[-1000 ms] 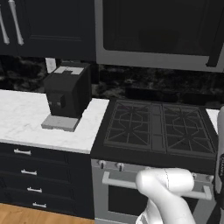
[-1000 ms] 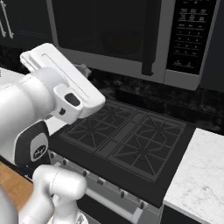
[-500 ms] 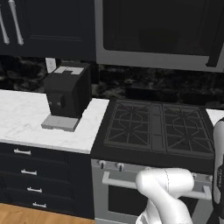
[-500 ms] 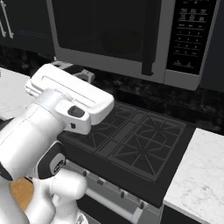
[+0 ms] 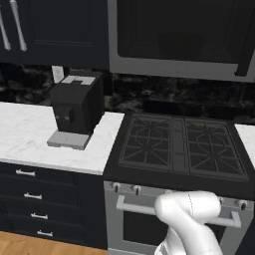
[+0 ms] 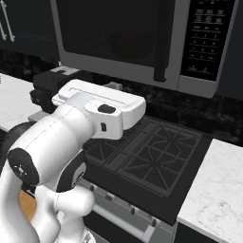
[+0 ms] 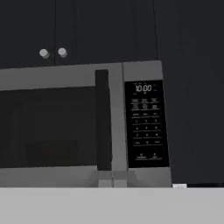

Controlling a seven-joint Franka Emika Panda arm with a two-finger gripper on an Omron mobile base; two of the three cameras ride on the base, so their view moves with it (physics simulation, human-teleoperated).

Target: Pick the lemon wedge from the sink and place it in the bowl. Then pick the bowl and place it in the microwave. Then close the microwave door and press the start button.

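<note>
**Arm raised before the closed microwave; jaws fully closed, nothing seen held**

Left base view. A white marble counter (image 5: 30, 137) is shown at the left of the frame, with a black coffee machine (image 5: 75, 109) standing on it near the stove. A black gas stove (image 5: 182, 147) with cast grates occupies the centre and right, above an oven front with a bar handle (image 5: 134, 209). Dark drawers (image 5: 35, 199) are set beneath the counter, and dark cabinet doors (image 5: 50, 30) with bar handles fill the upper left. The microwave (image 5: 182, 35) is cut off by the top edge; its door is shut, and the dark glass conceals the interior. A strip of wooden floor (image 5: 30, 244) is seen at the lower left.

Right base view. The white arm (image 6: 71, 142) covers the left half of the frame and hides part of the stove and coffee machine. The microwave door (image 6: 114, 38) is seen shut at the top, with its control panel (image 6: 205, 38) at the upper right. A second marble counter (image 6: 216, 190) lies at the lower right.

Hand view. The microwave is faced squarely: vertical handle (image 7: 102, 120) at centre, keypad with lit display to its right, two cabinet knobs (image 7: 52, 53) at the upper left. Button legends are too small to be read. The gripper is fully closed; no object is seen between the jaws.
</note>
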